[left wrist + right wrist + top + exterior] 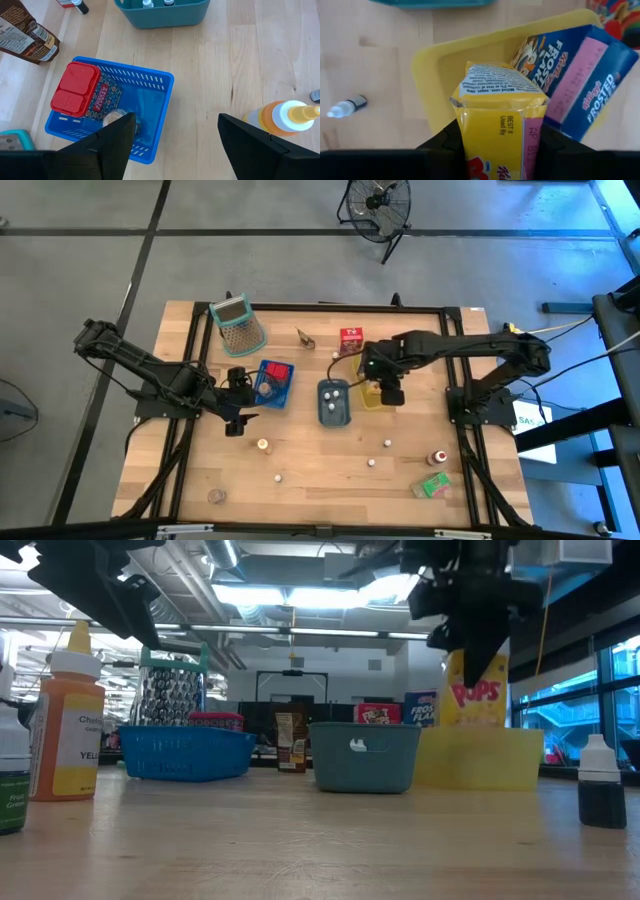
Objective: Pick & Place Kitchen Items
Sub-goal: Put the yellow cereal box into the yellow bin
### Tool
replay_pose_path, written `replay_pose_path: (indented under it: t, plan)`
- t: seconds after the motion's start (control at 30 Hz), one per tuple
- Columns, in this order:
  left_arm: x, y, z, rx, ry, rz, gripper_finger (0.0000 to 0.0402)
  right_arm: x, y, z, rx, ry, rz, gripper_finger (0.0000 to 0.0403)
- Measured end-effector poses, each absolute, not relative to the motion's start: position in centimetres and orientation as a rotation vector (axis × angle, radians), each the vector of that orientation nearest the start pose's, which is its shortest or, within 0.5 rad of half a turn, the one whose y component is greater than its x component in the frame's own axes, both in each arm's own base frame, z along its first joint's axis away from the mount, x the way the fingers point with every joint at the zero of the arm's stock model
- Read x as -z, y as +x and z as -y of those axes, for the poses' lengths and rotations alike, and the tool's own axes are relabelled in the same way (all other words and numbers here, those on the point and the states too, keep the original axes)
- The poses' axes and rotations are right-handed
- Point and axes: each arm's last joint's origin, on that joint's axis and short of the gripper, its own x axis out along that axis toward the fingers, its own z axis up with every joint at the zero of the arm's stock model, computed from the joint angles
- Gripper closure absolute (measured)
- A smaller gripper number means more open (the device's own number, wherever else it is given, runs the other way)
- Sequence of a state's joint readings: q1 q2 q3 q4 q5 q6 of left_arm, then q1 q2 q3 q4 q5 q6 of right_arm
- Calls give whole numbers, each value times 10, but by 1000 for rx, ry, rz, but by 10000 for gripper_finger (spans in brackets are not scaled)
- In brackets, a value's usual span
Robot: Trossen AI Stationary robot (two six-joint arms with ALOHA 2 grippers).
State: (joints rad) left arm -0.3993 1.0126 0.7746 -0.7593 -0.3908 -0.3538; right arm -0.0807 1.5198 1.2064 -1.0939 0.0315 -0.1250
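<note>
Right gripper clamps yellow cardboard cereal carton over yellow plastic tray, carton's lower half cut off. Left gripper open, empty, right of blue plastic basket.

Left gripper: positioned just beside the blue tray.
Right gripper: placed over the yellow tray.
Grey-blue tray: seen between both trays.
Grater: laid near the table's far edge.

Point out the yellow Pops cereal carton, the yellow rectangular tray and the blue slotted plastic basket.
Yellow Pops cereal carton (495, 107): right wrist view, on its printed top flap.
Yellow rectangular tray (437, 75): right wrist view, on its bare inner wall.
Blue slotted plastic basket (150, 100): left wrist view, on its bare floor.
</note>
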Motion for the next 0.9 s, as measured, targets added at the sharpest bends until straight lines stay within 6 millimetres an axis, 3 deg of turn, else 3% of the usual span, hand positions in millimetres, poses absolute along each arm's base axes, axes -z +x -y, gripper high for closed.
replay_pose_path:
  t: [0.37,0.9]
  plan:
    - [-249,174,61,-150,63,-902,123,-235,287,26,1,-188,-1452,268]
    - [-249,174,61,-150,63,-902,123,-235,289,26,-7,-203,-1426,268]
